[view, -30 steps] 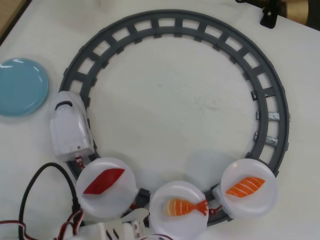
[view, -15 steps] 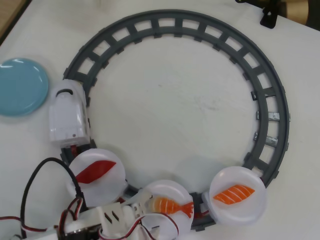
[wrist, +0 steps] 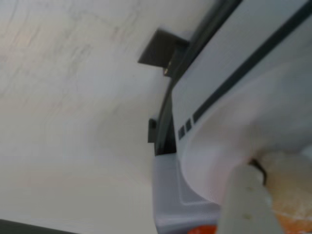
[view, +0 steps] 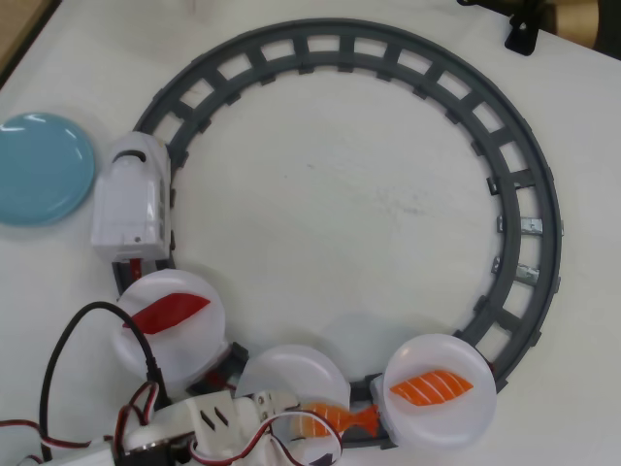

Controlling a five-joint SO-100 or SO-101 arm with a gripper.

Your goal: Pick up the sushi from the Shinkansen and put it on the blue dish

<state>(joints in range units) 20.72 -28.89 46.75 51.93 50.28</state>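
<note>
The white Shinkansen [view: 131, 199] stands on the left of the grey ring track, nose toward the far side, pulling three round white plates. The shrimp sushi [view: 335, 419] lies over the lower right rim of the middle plate [view: 291, 374], tail pointing right. My gripper [view: 303, 419] comes in from the bottom edge and appears closed on the sushi's left end. In the wrist view one white finger [wrist: 243, 204] presses against the pale, blurred sushi [wrist: 292, 200]. The blue dish [view: 44, 167] sits at the left edge, beside the train.
The first plate [view: 146, 354] carries a dark red piece [view: 170, 313]. The last plate [view: 441, 417] carries an orange salmon piece [view: 432, 387]. The grey track [view: 529, 194] rings the table's middle. Black and red cables [view: 58, 359] loop at the bottom left.
</note>
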